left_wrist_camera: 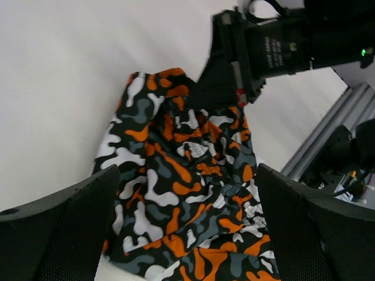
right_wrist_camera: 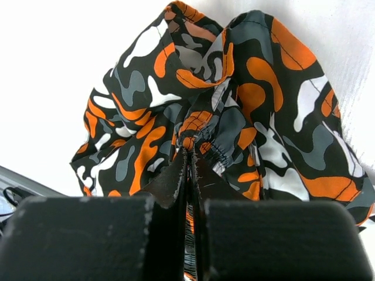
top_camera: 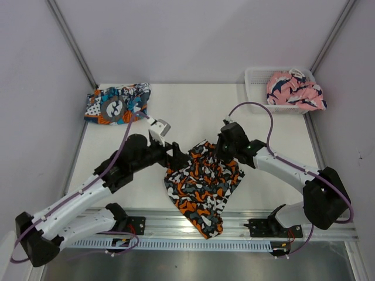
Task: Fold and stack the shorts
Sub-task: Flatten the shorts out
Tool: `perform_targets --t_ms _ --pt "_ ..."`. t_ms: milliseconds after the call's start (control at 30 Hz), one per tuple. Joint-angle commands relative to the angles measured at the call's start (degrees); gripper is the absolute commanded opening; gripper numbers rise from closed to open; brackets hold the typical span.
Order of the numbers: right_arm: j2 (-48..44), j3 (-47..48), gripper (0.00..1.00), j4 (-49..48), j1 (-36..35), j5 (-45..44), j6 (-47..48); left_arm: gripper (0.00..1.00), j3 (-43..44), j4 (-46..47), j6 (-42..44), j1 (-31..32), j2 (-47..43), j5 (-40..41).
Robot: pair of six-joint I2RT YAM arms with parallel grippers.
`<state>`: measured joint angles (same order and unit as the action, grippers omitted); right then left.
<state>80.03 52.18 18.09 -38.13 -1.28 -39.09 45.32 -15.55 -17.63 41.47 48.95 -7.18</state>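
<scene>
1. Orange, black, white and grey blotched shorts (top_camera: 202,184) lie rumpled mid-bench (top_camera: 193,111), one end drooping over the near edge.
2. Right tool (right_wrist_camera: 188,175) is pinched together on their gathered edge.
3. Left tool (left_wrist_camera: 187,216) hovers over them, fingers wide apart.
4. Teal, orange and white shorts (top_camera: 117,104) sit bunched at the far left corner.
5. White mesh basket (top_camera: 258,76), far right, holds pink fabric (top_camera: 293,91).

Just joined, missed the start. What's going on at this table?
The right claw is shut on a gathered edge of the orange, black and grey blotched shorts mid-table. The left claw hovers open above the same shorts, holding nothing. The teal and orange emblem shorts lie at the far left corner; a pink garment sits in the white mesh basket.
</scene>
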Motion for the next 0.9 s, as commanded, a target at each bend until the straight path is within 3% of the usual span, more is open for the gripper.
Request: perform_targets --t_ms 0,100,300,700,867 --pt "-2.4 2.2 0.00 -1.0 -0.3 2.2 -1.3 0.99 -2.2 11.4 -3.0 6.7 2.9 5.4" --pt "-4.4 4.1 0.00 0.0 -0.3 4.4 -1.8 0.99 -4.8 16.2 -3.2 11.8 5.2 10.4" --pt "-9.0 8.0 0.00 2.9 -1.0 7.2 -2.7 0.99 -8.2 26.4 -0.7 16.4 8.6 11.5" --pt "-10.5 11.4 0.00 5.2 -5.1 5.8 -6.3 0.99 -3.6 27.4 -0.3 21.4 18.0 25.9" --pt "-10.5 11.5 0.00 5.6 -7.2 3.0 -7.3 0.99 -1.7 25.2 -0.7 22.5 19.1 37.2"
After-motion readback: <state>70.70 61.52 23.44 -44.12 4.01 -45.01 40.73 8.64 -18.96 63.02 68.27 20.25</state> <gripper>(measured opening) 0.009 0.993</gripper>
